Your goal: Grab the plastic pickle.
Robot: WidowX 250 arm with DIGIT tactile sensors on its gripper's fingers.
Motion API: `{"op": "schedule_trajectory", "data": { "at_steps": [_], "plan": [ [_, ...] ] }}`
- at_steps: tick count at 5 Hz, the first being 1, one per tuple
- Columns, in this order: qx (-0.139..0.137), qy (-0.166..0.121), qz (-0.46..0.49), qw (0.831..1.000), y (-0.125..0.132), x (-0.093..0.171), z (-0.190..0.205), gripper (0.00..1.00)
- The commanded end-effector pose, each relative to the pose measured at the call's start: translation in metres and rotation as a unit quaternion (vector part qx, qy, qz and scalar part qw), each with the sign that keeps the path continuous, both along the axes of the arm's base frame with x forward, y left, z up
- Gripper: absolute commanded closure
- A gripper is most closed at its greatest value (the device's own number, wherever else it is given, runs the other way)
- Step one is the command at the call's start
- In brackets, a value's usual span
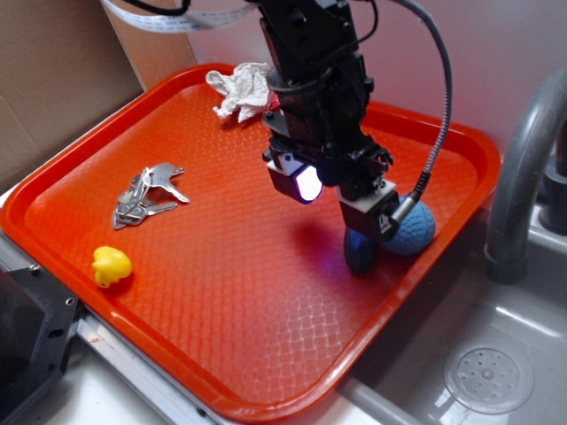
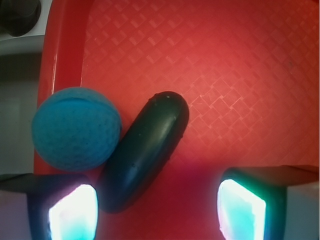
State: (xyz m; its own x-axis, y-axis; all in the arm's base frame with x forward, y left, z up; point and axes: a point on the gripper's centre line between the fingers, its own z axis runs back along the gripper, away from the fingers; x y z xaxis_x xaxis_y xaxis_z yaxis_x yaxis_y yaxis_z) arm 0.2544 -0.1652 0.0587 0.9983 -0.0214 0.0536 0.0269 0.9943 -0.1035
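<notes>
Your plastic pickle (image 2: pixel 145 152) lies lower centre of the wrist view on the red tray (image 2: pixel 240 75), touching the blue ball (image 2: pixel 75 129) at its left — the gripper (image 2: pixel 157 212) hangs spread above it, one finger (image 2: pixel 72 212) by its lower end, gripping nothing

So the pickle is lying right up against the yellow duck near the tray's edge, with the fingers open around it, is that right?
Not quite. The plastic pickle lies against the blue ball, not the yellow duck, which sits far across the tray. The wrist view shows the contact. The rest holds: near the tray's edge, fingers open.
</notes>
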Motion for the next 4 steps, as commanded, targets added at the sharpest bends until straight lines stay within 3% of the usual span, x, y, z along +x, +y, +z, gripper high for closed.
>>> {"op": "schedule_trajectory", "data": {
  "at_steps": [1, 2, 3, 4],
  "plan": [
    [0.019, -0.008, -0.037, 0.999, -0.017, -0.006, -0.011, 0.00],
    [0.040, -0.004, -0.031, 0.999, -0.015, -0.014, -0.019, 0.00],
    [0.055, 0.009, -0.006, 0.998, -0.003, -0.001, -0.029, 0.00],
    [0.055, 0.034, 0.022, 0.998, 0.012, -0.003, -0.041, 0.01]
  ]
}}
